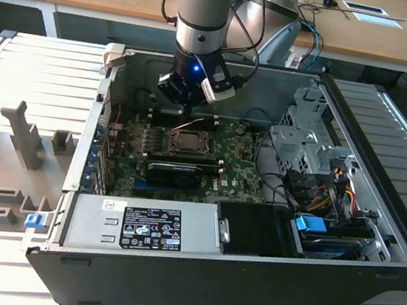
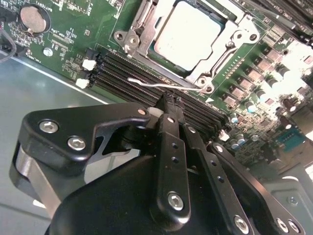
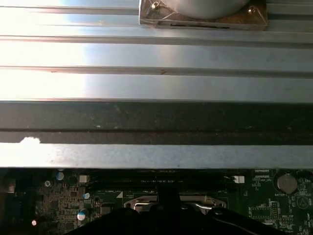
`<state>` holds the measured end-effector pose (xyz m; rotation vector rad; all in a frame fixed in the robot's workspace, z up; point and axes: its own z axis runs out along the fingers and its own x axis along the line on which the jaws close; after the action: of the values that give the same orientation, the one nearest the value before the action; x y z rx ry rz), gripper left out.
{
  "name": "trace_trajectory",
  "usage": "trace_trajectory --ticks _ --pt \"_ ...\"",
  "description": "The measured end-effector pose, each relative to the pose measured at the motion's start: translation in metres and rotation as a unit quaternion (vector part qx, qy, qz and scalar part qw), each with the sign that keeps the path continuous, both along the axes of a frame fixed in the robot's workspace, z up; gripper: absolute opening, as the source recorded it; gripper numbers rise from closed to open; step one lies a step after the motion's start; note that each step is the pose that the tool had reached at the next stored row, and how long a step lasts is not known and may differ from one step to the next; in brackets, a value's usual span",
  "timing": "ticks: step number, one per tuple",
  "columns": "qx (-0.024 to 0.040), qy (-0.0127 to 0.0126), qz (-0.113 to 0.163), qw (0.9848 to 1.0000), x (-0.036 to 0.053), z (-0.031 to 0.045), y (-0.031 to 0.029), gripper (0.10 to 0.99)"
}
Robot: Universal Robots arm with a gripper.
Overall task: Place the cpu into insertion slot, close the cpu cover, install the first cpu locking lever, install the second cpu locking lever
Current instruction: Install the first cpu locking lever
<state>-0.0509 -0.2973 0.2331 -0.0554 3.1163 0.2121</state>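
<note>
- The cpu (image 2: pixel 194 35) sits in the insertion slot (image 2: pixel 146 46); its grey top shows through the cpu cover (image 2: pixel 234 41), which I judge lies flat over it.
- A thin locking lever (image 2: pixel 164 85) stands free beside the socket (unlatched, I judge).
- The gripper (image 2: pixel 171 100) hangs just beside that lever; jaws clenched together, holding nothing.
- Motherboard (image 1: pixel 244 162) lies in the open case (image 1: pixel 386 148).
</note>
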Motion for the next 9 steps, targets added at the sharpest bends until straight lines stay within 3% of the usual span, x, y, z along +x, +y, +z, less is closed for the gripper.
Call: trace_trajectory --ticks 5,9 --pt "0.0000 0.0000 0.010 1.0000 0.0006 -0.0011 0.0000 0.106" --pt "0.0001 0.0000 0.011 0.9999 0.0072 -0.0020 0.0000 0.106"
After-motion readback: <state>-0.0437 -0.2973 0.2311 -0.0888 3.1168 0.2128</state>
